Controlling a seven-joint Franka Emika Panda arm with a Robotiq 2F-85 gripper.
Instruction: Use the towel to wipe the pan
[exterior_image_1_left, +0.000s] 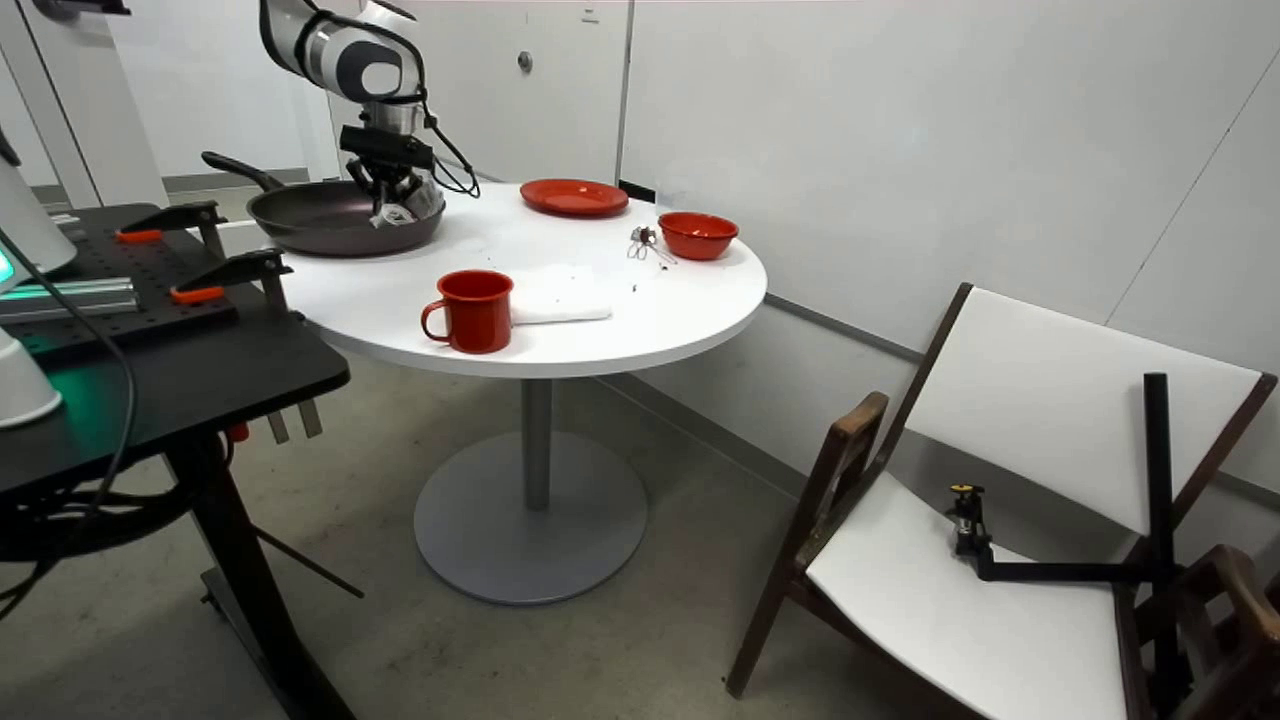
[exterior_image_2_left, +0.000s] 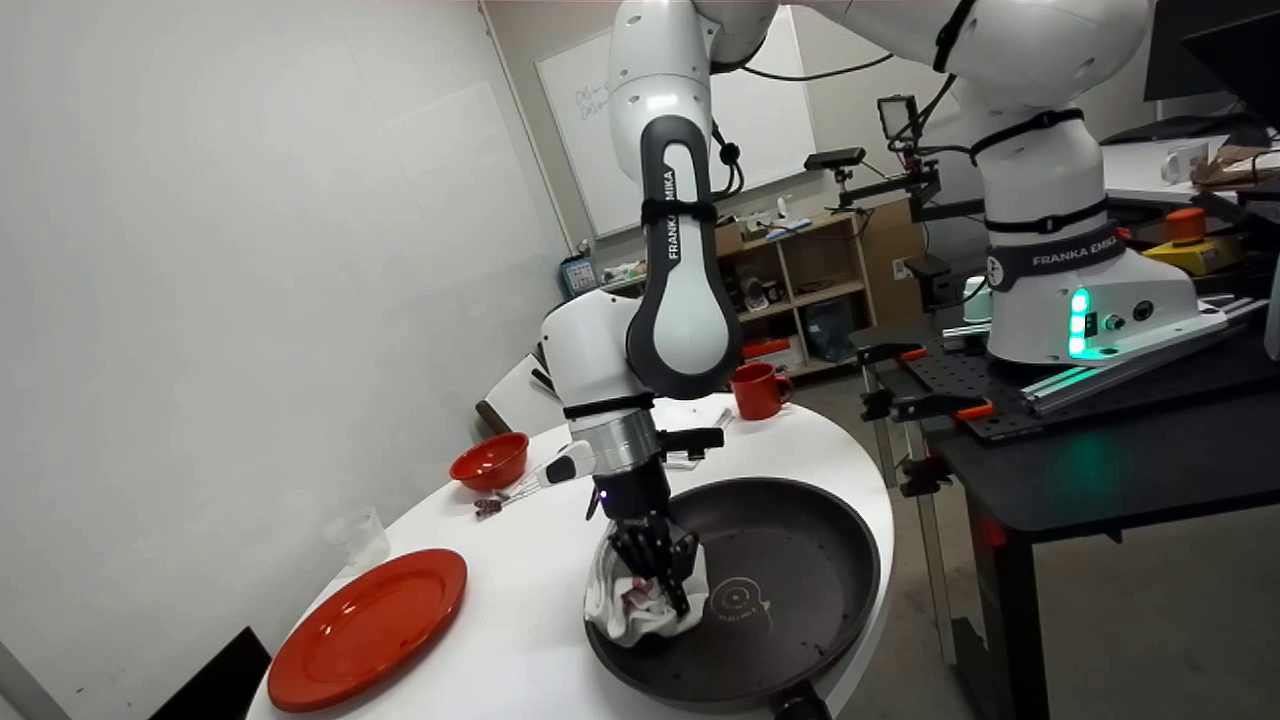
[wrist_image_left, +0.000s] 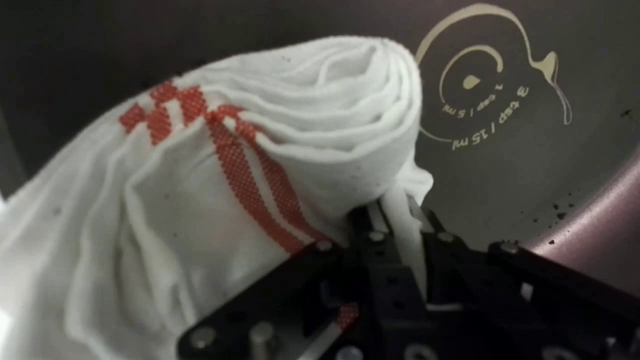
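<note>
The pan (exterior_image_2_left: 790, 560), round and dark grey, rests on the white table in both exterior views, its handle (exterior_image_1_left: 240, 168) pointing away at an angle. Bunched against the pan's inside lies the towel (wrist_image_left: 310, 110), white cloth with red stripes, folded over itself in the wrist view. My gripper (wrist_image_left: 397, 212) is shut on a fold of the towel, which runs between the two fingers. In an exterior view the gripper points down into the pan, on the side nearer the red plate. Small dark crumbs (wrist_image_left: 561, 216) lie by the pan's wall. The towel hides part of the pan floor.
On the same table are a red plate (exterior_image_2_left: 370, 628), a red bowl (exterior_image_1_left: 697, 236), a whisk (exterior_image_1_left: 643, 240) and a red mug (exterior_image_1_left: 478, 312). A clear container (exterior_image_2_left: 365, 540) stands behind the plate. The black robot bench (exterior_image_2_left: 1120, 450) with clamps adjoins the table.
</note>
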